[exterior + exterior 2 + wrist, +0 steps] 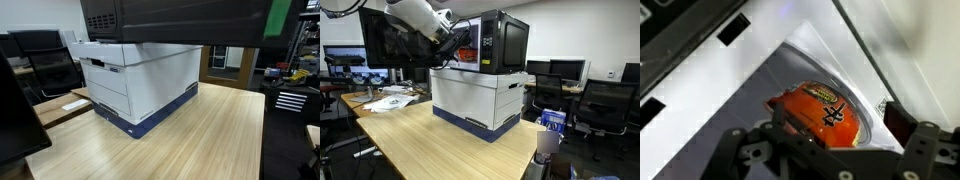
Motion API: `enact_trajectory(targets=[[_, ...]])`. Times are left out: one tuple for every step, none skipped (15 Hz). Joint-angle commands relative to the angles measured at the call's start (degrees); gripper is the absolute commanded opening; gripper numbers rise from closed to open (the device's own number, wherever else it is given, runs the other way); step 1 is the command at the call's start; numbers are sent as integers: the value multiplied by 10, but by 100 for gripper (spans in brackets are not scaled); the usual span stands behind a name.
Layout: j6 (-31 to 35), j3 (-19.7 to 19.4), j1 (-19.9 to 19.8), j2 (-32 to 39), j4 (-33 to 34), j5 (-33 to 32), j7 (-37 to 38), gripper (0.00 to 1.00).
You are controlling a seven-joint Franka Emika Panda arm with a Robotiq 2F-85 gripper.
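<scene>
In the wrist view an orange packet (818,105) with a black mark and a yellow label lies on the round glass plate (845,68) inside a microwave. My gripper (838,121) hangs just over the packet, open. Its left finger (779,117) is over the packet's edge and its right finger (899,121) stands clear of it. In an exterior view the arm (420,15) reaches into the black microwave (505,40) from the side, with an orange spot (468,55) showing at the opening. The gripper itself is hidden in the view with the microwave (180,20) along the top.
The microwave stands on a white and blue storage box (140,85) (480,100) on a wooden table (200,140) (430,140). A dark panel (395,45) stands beside the arm. Office chairs (605,100), monitors (35,42) and papers (385,100) surround the table.
</scene>
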Motion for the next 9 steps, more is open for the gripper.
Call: enact_trajectory(targets=[[-32, -26, 9, 63, -28, 26, 49, 100], [-37, -32, 12, 74, -34, 28, 60, 100], [-39, -37, 12, 86, -38, 28, 73, 100], [-40, -42, 13, 101, -43, 27, 90, 100], [-43, -46, 13, 113, -47, 23, 102, 100], [-43, -51, 14, 127, -53, 21, 118, 100], [-44, -59, 15, 151, -63, 16, 141, 100], [-34, -62, 17, 174, -71, 6, 166, 100], [-34, -65, 17, 186, -76, 1, 183, 100]])
